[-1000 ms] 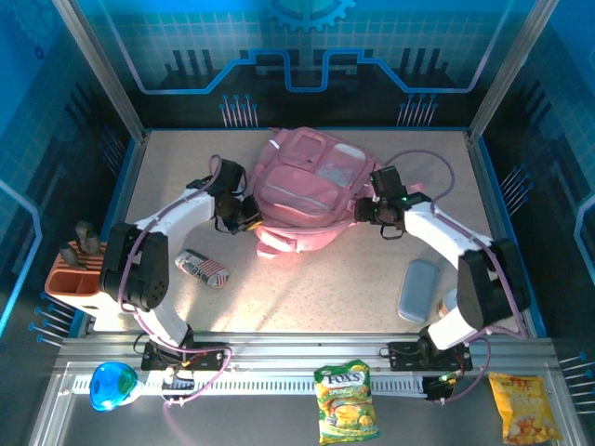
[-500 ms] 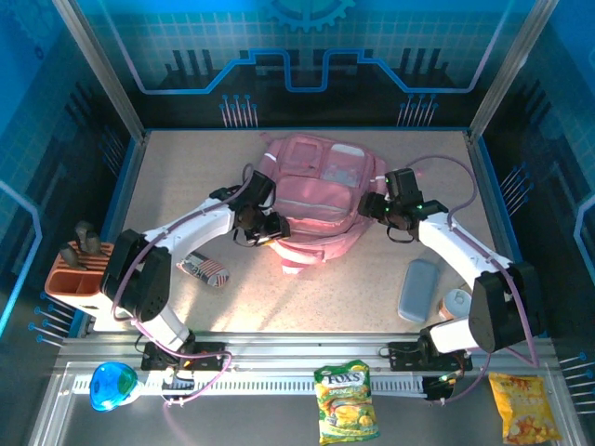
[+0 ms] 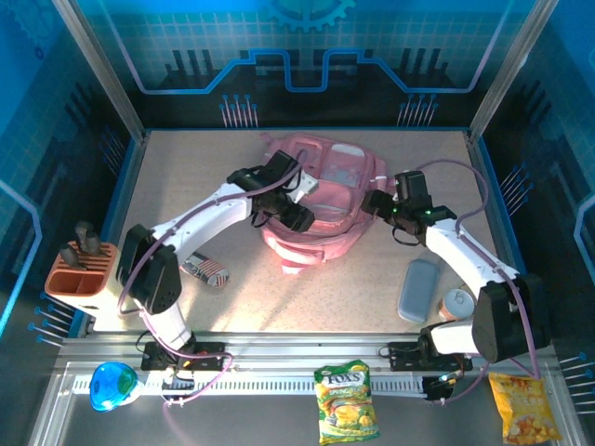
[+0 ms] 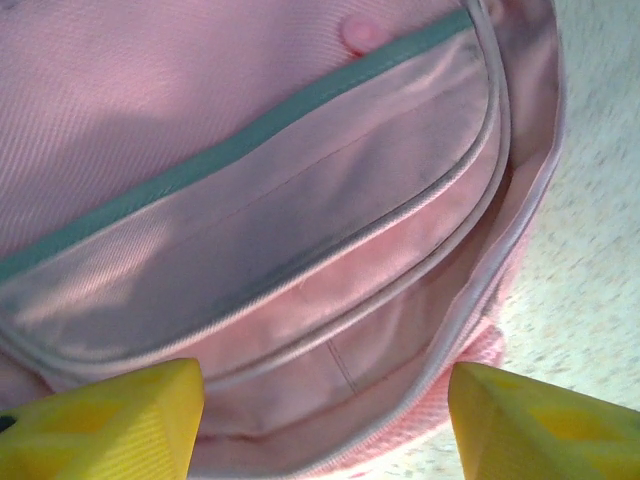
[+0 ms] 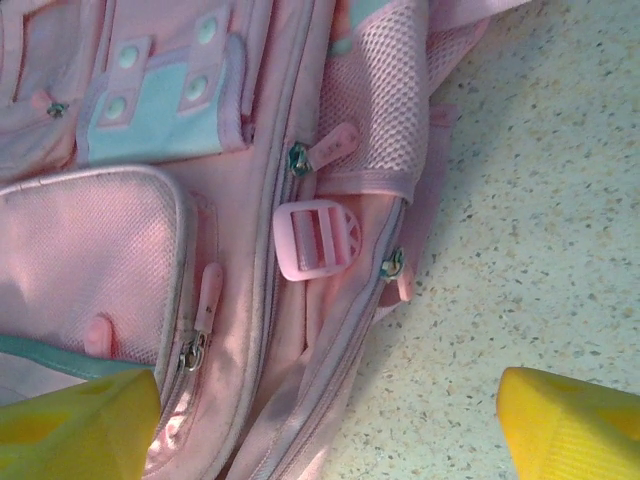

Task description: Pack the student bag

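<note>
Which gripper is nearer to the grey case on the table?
Right. The right gripper is by the bag's right edge, beyond the grey case; the left gripper is over the bag.

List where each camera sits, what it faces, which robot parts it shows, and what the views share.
Top external: above and behind the arms, facing down at the table; shows both arms, with the left gripper and right gripper at the pink backpack.
Left wrist: on the left wrist, close over a backpack pocket; its yellow fingers are spread.
Right wrist: on the right wrist, facing the backpack's side and buckle; its yellow fingers are spread.
Shared: all three show backpack and table.
</note>
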You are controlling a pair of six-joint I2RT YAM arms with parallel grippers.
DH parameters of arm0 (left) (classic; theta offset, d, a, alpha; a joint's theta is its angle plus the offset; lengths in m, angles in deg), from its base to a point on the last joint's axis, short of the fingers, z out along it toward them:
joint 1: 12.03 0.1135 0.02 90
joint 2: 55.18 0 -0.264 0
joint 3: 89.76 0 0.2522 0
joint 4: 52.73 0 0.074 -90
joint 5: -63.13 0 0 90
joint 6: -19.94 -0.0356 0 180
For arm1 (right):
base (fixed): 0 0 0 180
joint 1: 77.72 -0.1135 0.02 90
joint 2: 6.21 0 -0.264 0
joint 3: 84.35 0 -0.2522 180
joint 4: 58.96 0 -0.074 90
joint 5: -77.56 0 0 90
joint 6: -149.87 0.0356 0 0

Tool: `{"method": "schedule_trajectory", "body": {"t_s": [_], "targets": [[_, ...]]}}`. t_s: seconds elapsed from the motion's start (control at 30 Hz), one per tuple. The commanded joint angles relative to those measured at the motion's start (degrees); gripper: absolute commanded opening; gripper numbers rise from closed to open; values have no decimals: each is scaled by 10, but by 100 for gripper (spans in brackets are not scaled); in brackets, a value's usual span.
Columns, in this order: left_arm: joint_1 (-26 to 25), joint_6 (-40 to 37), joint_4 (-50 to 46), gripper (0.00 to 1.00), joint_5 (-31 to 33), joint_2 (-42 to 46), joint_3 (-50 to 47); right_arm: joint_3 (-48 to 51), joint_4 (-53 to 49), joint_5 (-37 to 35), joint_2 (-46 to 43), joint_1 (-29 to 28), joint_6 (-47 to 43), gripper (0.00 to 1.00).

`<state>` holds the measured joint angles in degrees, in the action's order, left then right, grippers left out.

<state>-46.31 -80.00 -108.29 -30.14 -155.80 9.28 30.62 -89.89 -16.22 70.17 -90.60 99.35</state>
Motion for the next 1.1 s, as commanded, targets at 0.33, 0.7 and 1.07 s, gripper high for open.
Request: {"method": "schedule_trajectory", "body": {"t_s": [0.33, 0.7, 1.07], "targets": [[-19, -267, 34, 60, 96, -118, 55, 62, 4, 32, -68, 50, 0, 88], [-18, -230, 91, 24, 106, -101, 53, 57, 52, 112, -31, 51, -13, 87], [43, -129, 212, 8, -32, 20, -59, -34, 131, 233, 95, 48, -9, 78]]}}
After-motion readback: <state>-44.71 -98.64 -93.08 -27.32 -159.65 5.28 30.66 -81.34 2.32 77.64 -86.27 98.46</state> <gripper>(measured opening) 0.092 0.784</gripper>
